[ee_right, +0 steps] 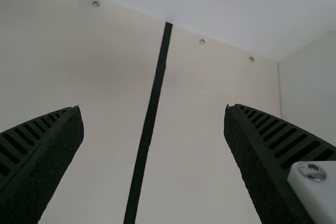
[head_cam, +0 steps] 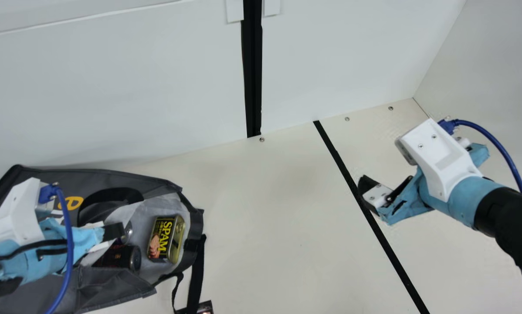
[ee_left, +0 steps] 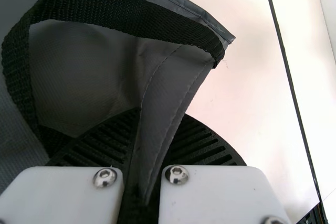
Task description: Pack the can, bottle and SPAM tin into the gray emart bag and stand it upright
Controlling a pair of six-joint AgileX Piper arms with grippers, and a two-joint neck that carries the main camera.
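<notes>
The gray bag (head_cam: pixel 126 179) lies on its side at the main view's left, mouth toward the right. Inside the mouth rest the SPAM tin (head_cam: pixel 167 239) and a dark cylinder (head_cam: pixel 126 257); a silvery round end (head_cam: pixel 127 232) peeks out beside them, partly covered by my left gripper (head_cam: pixel 113 232). Whether the cylinder is the can or the bottle, I cannot tell. In the left wrist view, my left gripper (ee_left: pixel 139 135) is shut on a fold of the bag (ee_left: pixel 170 85), below its black handle. My right gripper (head_cam: pixel 367 192) hangs over the table's right part; in the right wrist view this gripper (ee_right: pixel 154 114) is open and holds nothing.
A black strap (head_cam: pixel 196 274) trails from the bag's mouth toward the near edge, beside a small dark object (head_cam: pixel 205 308). A black line (head_cam: pixel 374 226) crosses the cream table (head_cam: pixel 278 218) between bag and right arm. White walls (head_cam: pixel 156 96) stand behind and at the right.
</notes>
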